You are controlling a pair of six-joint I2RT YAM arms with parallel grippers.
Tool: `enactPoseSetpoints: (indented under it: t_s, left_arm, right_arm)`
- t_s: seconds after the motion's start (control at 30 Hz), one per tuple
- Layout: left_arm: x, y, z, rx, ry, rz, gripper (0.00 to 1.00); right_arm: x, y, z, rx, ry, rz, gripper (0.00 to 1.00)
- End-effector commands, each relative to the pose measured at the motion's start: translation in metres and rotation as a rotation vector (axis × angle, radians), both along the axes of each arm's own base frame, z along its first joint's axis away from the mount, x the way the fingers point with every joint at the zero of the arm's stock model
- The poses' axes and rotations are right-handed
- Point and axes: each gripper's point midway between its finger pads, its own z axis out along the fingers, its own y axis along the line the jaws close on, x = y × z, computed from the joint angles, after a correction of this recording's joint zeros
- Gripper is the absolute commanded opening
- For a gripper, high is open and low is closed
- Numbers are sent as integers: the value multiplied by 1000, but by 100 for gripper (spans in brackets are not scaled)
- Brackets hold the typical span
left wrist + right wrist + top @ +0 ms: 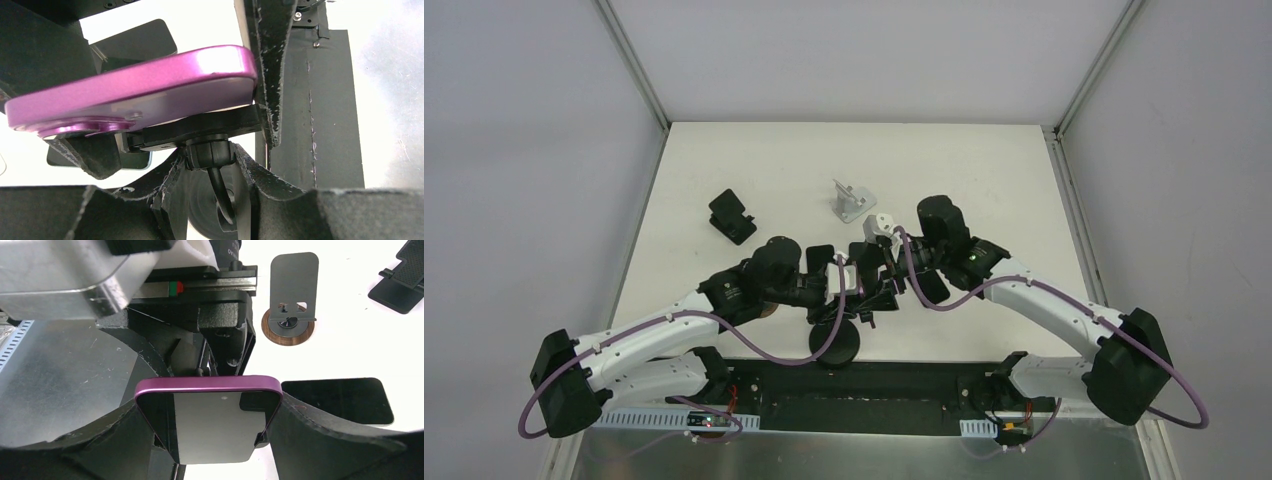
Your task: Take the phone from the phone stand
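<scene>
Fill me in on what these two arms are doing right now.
The left gripper is closed around the neck of the phone stand, bracing it. The right gripper clamps the purple phone by its two side edges. The phone sits against the stand's cradle and is not yet pulled free. A dark phone lies flat on the table beside them.

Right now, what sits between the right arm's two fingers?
The purple phone fills that gap, its two side edges against the right fingers. The right wrist view shows this most clearly.
</scene>
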Motion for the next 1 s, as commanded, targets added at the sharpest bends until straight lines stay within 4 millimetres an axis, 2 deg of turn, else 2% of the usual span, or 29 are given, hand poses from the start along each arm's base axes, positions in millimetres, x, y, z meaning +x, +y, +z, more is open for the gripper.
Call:
enactPoseSetpoints:
  t_s: [0.0, 0.2, 0.47, 0.97]
  left_arm:
    - [-92, -18, 54, -185, 48, -455, 0]
    - [-98, -19, 53, -182, 57, -482, 0]
    - [-107, -23, 51, -173, 62, -515, 0]
    - [-114, -20, 59, -193, 52, -542, 0]
  right_arm:
    - [125, -23, -59, -195, -344, -412, 0]
    - [135, -32, -61, -210, -343, -437, 0]
    - [149, -28, -58, -194, -355, -471, 0]
    - [172, -20, -67, -212, -396, -498, 0]
